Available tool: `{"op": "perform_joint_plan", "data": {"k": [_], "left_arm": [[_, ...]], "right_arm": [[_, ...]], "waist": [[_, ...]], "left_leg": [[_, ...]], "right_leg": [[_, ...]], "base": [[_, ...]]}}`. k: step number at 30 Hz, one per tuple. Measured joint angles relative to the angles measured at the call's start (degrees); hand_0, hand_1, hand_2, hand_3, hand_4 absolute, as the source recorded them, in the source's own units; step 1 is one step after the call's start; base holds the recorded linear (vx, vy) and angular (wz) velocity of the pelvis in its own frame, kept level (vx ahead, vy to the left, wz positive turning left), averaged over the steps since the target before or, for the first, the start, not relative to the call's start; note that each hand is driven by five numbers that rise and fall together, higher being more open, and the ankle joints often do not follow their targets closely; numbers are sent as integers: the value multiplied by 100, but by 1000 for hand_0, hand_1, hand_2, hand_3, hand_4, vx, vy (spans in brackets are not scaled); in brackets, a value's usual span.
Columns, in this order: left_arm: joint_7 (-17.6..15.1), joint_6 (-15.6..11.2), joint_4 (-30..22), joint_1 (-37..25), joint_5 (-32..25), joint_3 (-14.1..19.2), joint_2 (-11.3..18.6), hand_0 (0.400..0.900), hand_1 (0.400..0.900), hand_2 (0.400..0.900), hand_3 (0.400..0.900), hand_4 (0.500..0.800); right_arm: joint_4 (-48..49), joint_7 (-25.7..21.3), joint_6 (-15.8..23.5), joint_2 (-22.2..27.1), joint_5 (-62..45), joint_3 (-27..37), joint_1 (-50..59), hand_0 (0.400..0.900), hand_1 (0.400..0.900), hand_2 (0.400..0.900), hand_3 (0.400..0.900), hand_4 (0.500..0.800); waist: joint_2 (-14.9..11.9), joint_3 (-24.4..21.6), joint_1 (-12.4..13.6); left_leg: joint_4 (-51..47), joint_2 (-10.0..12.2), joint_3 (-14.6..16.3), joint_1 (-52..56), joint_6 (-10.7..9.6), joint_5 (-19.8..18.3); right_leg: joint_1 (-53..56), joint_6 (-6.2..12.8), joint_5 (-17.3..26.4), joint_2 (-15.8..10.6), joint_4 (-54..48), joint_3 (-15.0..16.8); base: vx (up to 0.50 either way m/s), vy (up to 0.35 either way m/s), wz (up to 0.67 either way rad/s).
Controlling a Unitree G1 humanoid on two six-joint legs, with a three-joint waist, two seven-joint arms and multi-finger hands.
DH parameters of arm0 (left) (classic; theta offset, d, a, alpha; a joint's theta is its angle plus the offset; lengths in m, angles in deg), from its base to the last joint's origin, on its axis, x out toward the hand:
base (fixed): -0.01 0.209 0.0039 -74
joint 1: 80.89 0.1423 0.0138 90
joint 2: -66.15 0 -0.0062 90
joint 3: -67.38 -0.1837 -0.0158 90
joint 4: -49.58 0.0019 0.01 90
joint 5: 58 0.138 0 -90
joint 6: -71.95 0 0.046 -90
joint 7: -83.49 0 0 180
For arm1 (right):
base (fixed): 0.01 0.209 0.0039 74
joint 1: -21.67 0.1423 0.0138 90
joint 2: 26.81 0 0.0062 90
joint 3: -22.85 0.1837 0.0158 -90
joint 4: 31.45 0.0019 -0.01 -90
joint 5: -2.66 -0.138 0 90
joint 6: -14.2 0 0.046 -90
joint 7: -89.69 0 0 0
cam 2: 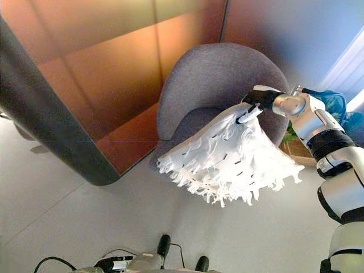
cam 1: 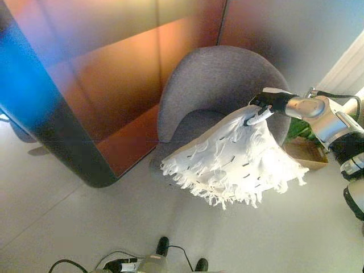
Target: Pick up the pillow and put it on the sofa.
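Over the sofa (cam 1: 219,85), right hand (cam 1: 267,106) grips pillow (cam 1: 233,159).

Readable text: none | labels, brands, numbers, signs: none legible in either eye view | surfaces in view carry no print that can be made out
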Motion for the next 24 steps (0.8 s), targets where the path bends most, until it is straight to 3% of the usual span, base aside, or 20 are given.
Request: {"op": "perform_joint_plan", "data": {"k": [10,15,16,17,18,24], "left_arm": [[-15,41,10,77,-198,-11,48,900,900,900,900,800],[-8,-25,40,73,-380,-17,229,900,900,900,900,800],[7,-28,51,74,-458,-17,256,900,900,900,900,800],[39,-31,84,72,-501,-18,271,900,900,900,900,800],[50,-34,106,73,-525,-19,279,900,900,900,900,800],[141,-165,123,62,-557,-225,335,900,900,900,900,800]], "right_arm": [[-1142,-496,-647,-304,45,-202,489,400,400,400,400,500],[-1638,-848,-1024,-331,32,-243,800,400,400,400,400,500],[-1733,-865,-1100,-330,31,-243,891,502,502,502,502,561],[-1792,-869,-1212,-330,31,-244,961,653,653,653,653,652],[-1868,-918,-1311,-331,31,-244,1011,900,900,900,900,800],[-2606,-979,-1535,-326,67,-243,1321,900,900,900,900,800]], "waist": [[-82,6,367],[-253,80,368],[-281,95,368],[-294,104,369],[-305,113,376],[-307,160,395]], "left_leg": [[3,-52,-257,-75,-2,30],[6,-37,-383,-319,-26,98],[6,-35,-388,-367,-27,112],[6,-37,-390,-400,-20,119],[6,-44,-394,-409,1,133],[6,-63,-446,-494,4,147]], "right_leg": [[41,42,-74,-10,1,-218],[-166,41,-76,27,5,-300],[-214,40,-74,28,5,-305],[-246,39,-72,26,5,-306],[-253,39,-72,21,5,-306],[-315,41,-75,13,3,-293]], "base": [[54,12,12],[-53,-50,4],[0,0,0],[-33,-2,1],[-39,3,0],[-35,-2,3]]}}
